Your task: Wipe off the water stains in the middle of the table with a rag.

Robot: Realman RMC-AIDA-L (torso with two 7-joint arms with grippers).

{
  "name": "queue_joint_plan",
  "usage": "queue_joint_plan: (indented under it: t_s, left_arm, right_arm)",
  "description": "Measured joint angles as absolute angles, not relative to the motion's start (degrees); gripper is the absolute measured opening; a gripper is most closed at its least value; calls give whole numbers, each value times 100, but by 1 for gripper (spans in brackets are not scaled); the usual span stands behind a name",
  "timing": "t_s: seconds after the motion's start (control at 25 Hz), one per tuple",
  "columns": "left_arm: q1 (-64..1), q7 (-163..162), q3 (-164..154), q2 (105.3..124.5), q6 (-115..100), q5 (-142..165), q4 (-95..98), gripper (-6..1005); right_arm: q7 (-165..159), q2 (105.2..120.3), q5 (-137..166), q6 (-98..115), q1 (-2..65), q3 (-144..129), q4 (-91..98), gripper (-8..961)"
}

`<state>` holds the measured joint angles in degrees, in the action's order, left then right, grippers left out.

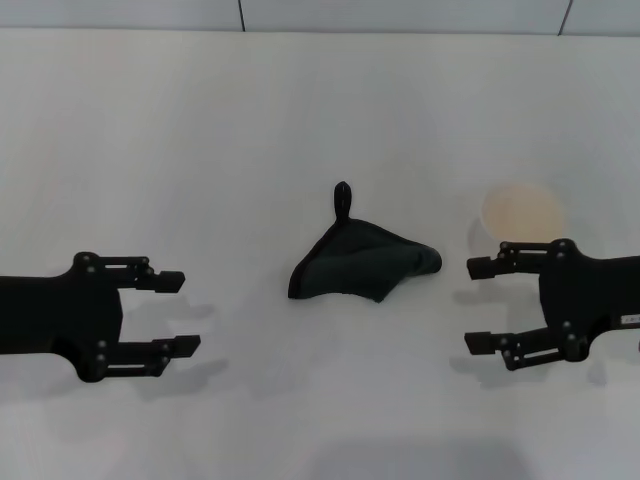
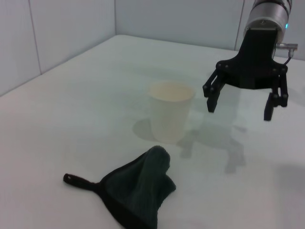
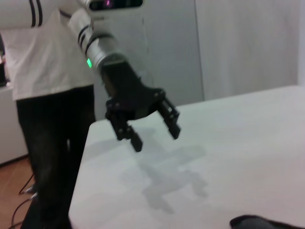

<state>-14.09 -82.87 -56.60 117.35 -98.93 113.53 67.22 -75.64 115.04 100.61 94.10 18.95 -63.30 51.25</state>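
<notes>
Rag [image 1: 360, 264]: lies on the tabletop [image 1: 200, 150] near its middle, between the two pincers, its tail corner pointing toward the far edge.
Cup [image 1: 523, 212]: stands upright on the tabletop to the right of the rag, apart from it, just beyond the right pincer.
Left pincer [image 1: 178, 313]: over the tabletop at the left, well apart from the rag, jaws spread.
Right pincer [image 1: 482, 305]: over the tabletop at the right, nearer the rag, jaws spread, just in front of the cup.
</notes>
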Motion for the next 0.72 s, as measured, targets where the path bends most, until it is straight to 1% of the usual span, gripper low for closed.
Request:
queue_joint_plan:
  t_s: [0.32, 0.72]
  left_arm:
    - [-1224, -8055, -5341, 11712, -9917, 11356, 6682, 693]
    - [-1240, -7989, -5277, 11734, -9917, 11351, 6656, 693]
  right_arm:
    - [-7506, 11485, 10054, 9566, 1854, -6069, 5097, 841]
    - [-7571, 11482, 10077, 9531, 1784, -5963, 5134, 841]
